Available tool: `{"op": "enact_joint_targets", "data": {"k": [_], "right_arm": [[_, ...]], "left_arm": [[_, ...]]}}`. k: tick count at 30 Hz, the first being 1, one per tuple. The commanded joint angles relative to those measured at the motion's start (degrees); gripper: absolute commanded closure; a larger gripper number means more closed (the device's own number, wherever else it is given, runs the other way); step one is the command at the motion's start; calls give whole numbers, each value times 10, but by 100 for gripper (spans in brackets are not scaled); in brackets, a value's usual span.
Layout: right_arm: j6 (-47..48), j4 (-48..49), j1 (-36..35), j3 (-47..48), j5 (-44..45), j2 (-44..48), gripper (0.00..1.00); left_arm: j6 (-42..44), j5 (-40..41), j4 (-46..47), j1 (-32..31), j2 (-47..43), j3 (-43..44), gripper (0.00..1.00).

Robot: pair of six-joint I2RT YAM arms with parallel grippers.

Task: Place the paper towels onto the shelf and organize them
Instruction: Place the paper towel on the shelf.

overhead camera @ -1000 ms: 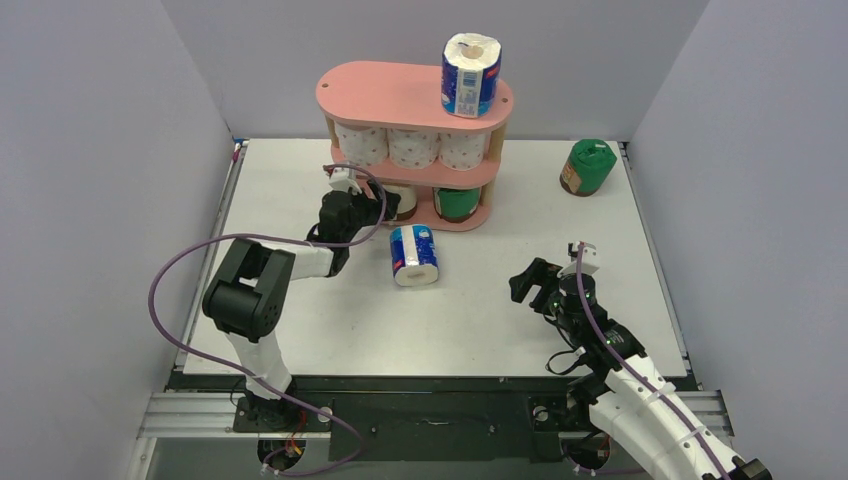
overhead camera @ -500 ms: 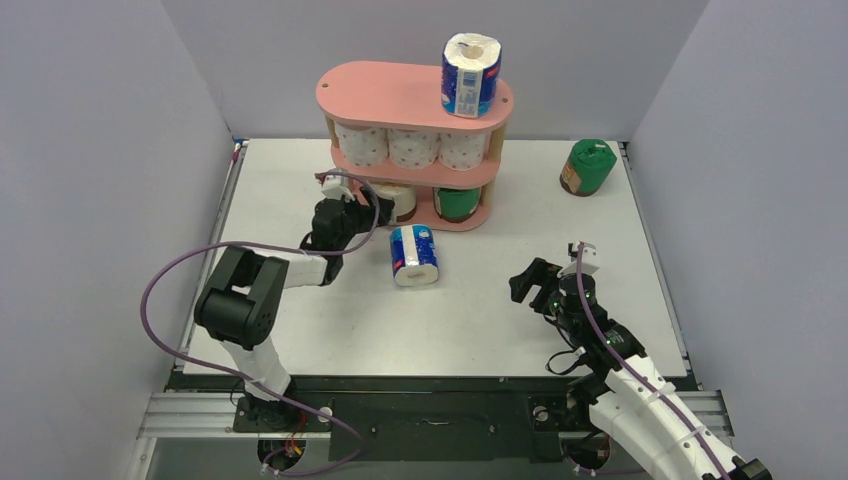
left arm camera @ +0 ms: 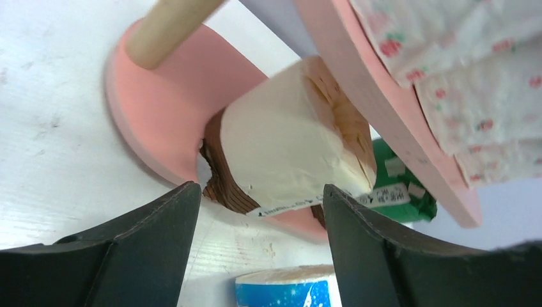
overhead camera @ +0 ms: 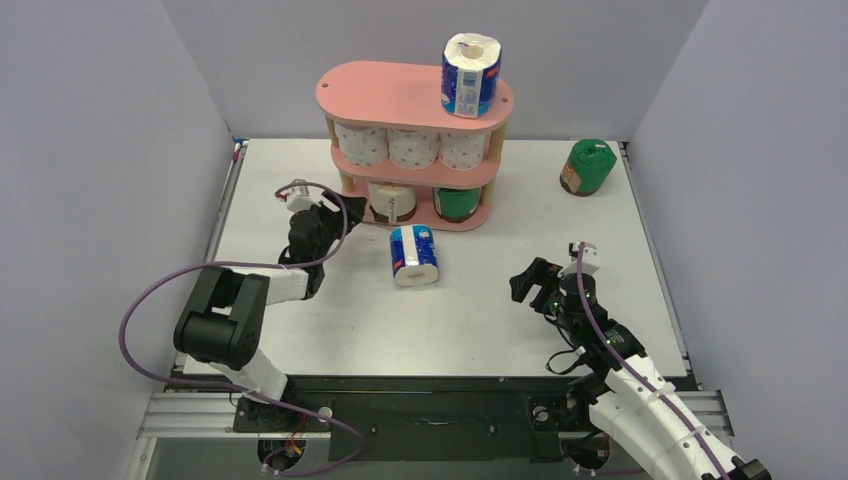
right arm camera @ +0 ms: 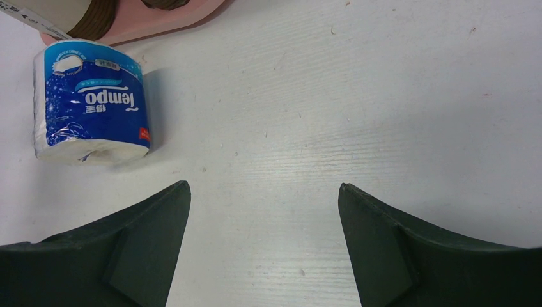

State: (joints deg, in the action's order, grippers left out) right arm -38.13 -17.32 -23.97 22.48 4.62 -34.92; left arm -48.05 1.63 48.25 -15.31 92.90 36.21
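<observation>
Overhead view of a white table (overhead camera: pixel 480 310) boxed in by grey walls. A pink three-tier shelf (overhead camera: pixel 400 95) stands at the upper centre of the frame. On its top board, at the right end, a wrapped blue roll (overhead camera: pixel 470 75) stands upright. The middle board holds three dotted white rolls (overhead camera: pixel 413 148) side by side. The bottom board holds a beige roll (overhead camera: pixel 392 200) on the left and a green roll (overhead camera: pixel 457 203) on the right, just beside each other. A second blue roll (overhead camera: pixel 413 255) lies on its side on the table at the centre of the frame, just below the shelf. A loose green roll (overhead camera: pixel 587 167) sits alone on the table at upper right, well apart from the shelf.

The left gripper (left arm camera: pixel 260 192) is left of the shelf's bottom board and points at it, jaws apart with nothing gripped. In its wrist view the beige roll sits just beyond the fingertips, under the middle board. The right gripper (right arm camera: pixel 263 192) hovers over bare table at the lower right of the overhead frame, jaws wide and empty. Its wrist view shows the second blue roll at upper left.
</observation>
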Motion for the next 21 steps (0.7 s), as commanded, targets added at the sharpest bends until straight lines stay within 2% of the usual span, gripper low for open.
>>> {"op": "enact_joint_targets", "data": {"k": [1,11,17,21], "right_arm": [[5,7,3,2,-1,6,19],[7,4,4,1,2,10,19],[6,4,5,0,3,10,19],[8,7,7,1,3,6,19]], "left_arm": [[-132,28,54,22,11,-4,33],[-176,8,43,23,105,75,38],[-207,21,70,25,142,86,41],[-220,-1,58,22,164,114,42]]}}
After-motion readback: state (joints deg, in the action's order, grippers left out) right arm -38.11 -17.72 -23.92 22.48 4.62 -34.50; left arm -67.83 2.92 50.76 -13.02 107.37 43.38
